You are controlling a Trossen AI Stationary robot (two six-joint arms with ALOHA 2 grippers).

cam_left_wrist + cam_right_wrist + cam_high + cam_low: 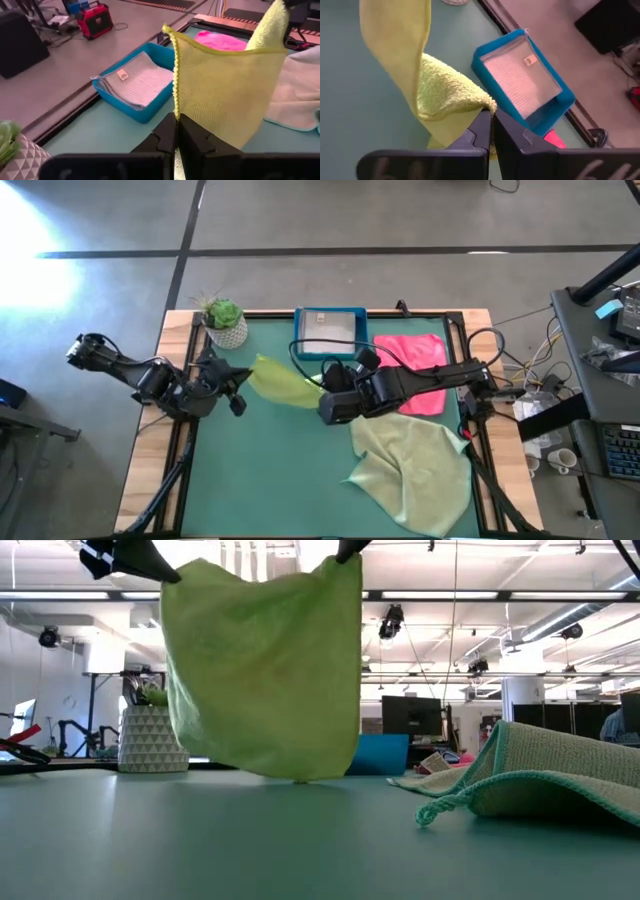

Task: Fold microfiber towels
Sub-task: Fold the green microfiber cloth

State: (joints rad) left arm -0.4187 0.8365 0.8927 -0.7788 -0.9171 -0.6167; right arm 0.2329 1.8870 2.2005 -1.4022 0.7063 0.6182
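Lime green towel point(262, 670) hangs stretched between both grippers, lifted over the green table mat point(270, 480), lower edge just about at the surface in the low view. Left gripper point(238, 402) is clenched on one top corner, right gripper point(328, 408) clenched on the other; fingers point(176, 135) pinch the hem.

Pale sage green towel point(415, 470) lies crumpled just beside and below the right gripper. Hot pink towel point(415, 360) is flat behind the right arm. Blue tray point(330, 330) holding a folded light grey towel point(139, 80) sits beyond the hanging cloth, between the grippers. Potted plant point(224, 322) stands near the left gripper.

Table has a wooden border point(150, 470). Room: concrete floor, monitors and ceiling lights behind.
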